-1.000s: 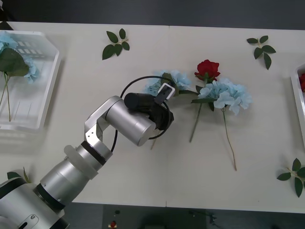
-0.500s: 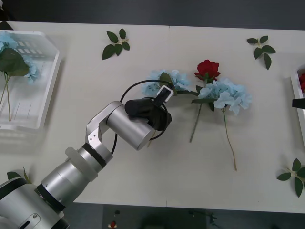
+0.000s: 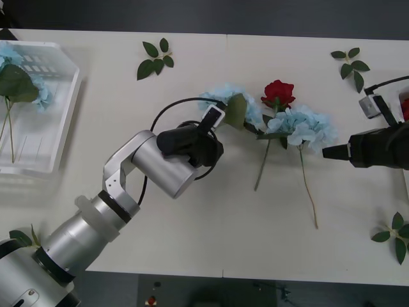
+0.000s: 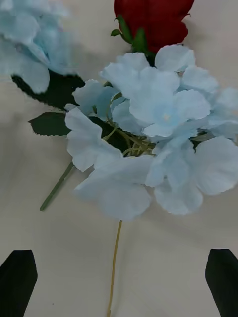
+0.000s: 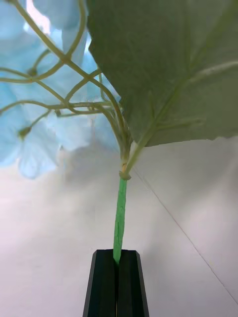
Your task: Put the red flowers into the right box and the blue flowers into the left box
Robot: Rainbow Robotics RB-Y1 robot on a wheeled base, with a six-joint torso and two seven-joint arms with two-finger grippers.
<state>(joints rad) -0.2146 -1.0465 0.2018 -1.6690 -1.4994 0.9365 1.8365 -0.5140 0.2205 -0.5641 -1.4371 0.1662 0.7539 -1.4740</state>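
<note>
White left box (image 3: 61, 115) with blue flowers (image 3: 25, 80)

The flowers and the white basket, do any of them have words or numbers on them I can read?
None. No readable words, numbers or signs on the blue flowers, the red rose, the white basket, the table, or the left end effector pinching a blue flower's stem.
</note>
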